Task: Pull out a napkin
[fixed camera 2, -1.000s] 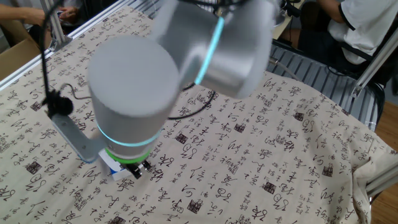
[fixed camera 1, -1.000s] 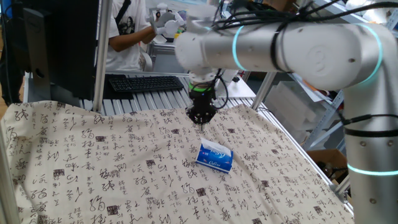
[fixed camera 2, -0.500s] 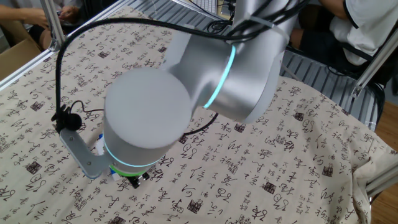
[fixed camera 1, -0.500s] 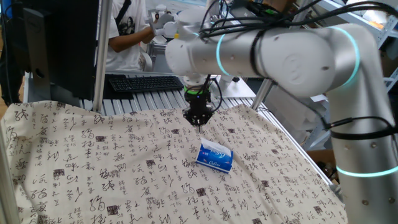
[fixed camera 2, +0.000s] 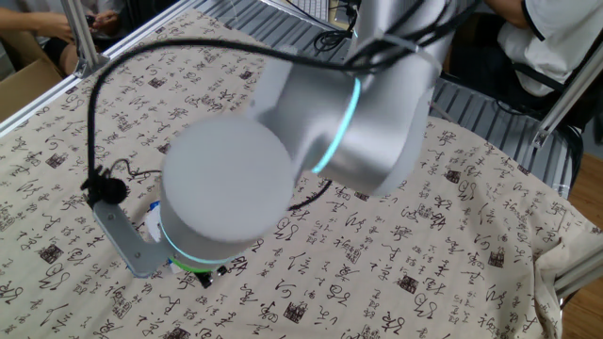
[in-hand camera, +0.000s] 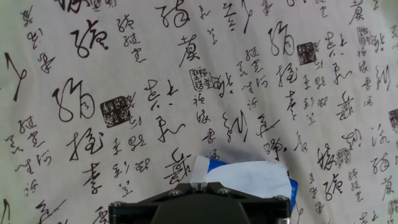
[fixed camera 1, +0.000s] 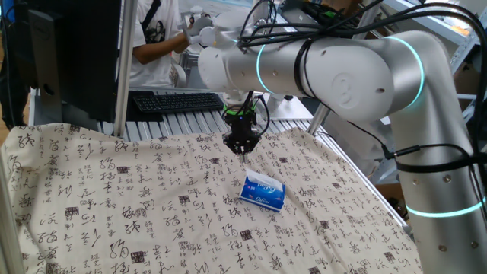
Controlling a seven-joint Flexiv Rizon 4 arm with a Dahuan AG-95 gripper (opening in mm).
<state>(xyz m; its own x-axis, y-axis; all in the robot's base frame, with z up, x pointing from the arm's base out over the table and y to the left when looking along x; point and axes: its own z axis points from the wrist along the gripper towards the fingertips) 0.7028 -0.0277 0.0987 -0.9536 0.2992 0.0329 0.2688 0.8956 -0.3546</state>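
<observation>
The big silver arm (fixed camera 2: 283, 160) hides most of the tissue pack (fixed camera 1: 262, 191) in the other fixed view. It reaches out over the script-printed tablecloth (fixed camera 1: 114, 198), wrist pointing down. The black gripper (fixed camera 1: 243, 145) hangs above the cloth beyond the pack (fingers seemingly together, though too small to tell). The soft white napkin (in-hand camera: 245, 176) puffs from the pack's top.

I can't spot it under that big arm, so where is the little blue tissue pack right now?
In one fixed view, the blue tissue pack lies on the calligraphy-print cloth right of the table's middle, with the fingers hanging above and just behind it.
</observation>
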